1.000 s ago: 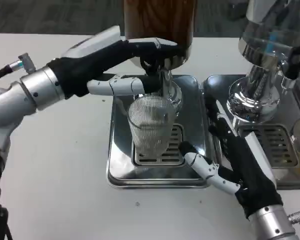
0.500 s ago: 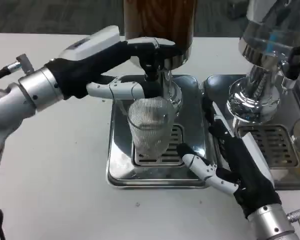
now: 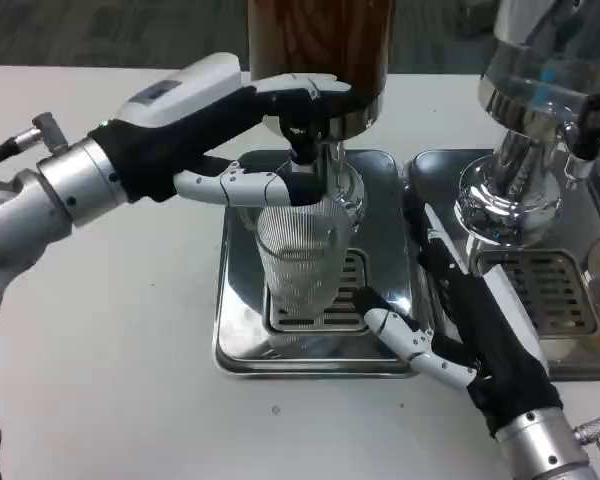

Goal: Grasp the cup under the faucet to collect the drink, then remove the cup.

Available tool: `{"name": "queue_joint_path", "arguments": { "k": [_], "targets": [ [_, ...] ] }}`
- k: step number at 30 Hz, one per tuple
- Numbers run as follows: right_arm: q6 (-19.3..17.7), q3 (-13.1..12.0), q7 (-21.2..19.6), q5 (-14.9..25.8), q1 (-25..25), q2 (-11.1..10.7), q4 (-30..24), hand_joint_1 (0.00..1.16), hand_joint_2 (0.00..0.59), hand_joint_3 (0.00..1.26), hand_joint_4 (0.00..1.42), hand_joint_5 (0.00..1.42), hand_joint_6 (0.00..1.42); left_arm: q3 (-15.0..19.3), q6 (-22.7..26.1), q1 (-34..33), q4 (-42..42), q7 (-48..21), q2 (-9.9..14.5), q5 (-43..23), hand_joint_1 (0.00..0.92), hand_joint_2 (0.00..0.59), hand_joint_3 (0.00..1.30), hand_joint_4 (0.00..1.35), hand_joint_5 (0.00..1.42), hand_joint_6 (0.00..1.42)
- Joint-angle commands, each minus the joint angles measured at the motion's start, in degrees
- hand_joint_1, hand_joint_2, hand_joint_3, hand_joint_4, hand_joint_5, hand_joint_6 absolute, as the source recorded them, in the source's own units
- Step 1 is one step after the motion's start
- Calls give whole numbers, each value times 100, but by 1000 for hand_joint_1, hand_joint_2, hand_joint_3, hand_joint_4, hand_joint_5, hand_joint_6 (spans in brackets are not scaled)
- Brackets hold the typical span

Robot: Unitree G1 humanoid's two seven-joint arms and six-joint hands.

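Observation:
A clear ribbed cup stands upright on the grate of a steel drip tray, directly under the faucet of a brown dispenser. My left hand reaches in from the left. Its fingers lie over the dispenser's silver base and its thumb is below the black faucet just above the cup's rim. My right hand lies open to the right of the cup, fingers stretched along the tray's right edge. Its thumb is close to the cup's base, and no contact shows.
A second silver dispenser with its own drip tray stands close on the right, right behind my right hand. Bare white table stretches to the left and in front of the tray.
My left hand has hardly moved. The cup and my right hand have hardly moved.

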Motion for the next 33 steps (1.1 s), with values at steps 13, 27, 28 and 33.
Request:
{"name": "queue_joint_path", "arguments": {
  "k": [13,27,28,33],
  "targets": [
    [75,-40,-47,-44,-29,21,18,581,278,0,0,0,19,-536,-72,279,40,565,266,997,0,81,197,57,92,121],
    [103,-53,-43,-72,-17,37,-2,581,278,0,0,0,19,-721,-201,262,-25,940,299,1269,0,88,189,46,79,121],
    [105,-50,-42,-77,-21,37,0,581,278,0,0,0,19,-728,-209,263,-28,952,301,1272,0,88,189,46,79,121],
    [108,-48,-40,-90,-49,34,18,581,278,0,0,0,18,-779,-243,270,-57,988,319,1287,0,88,188,46,79,121]
  ]
}}
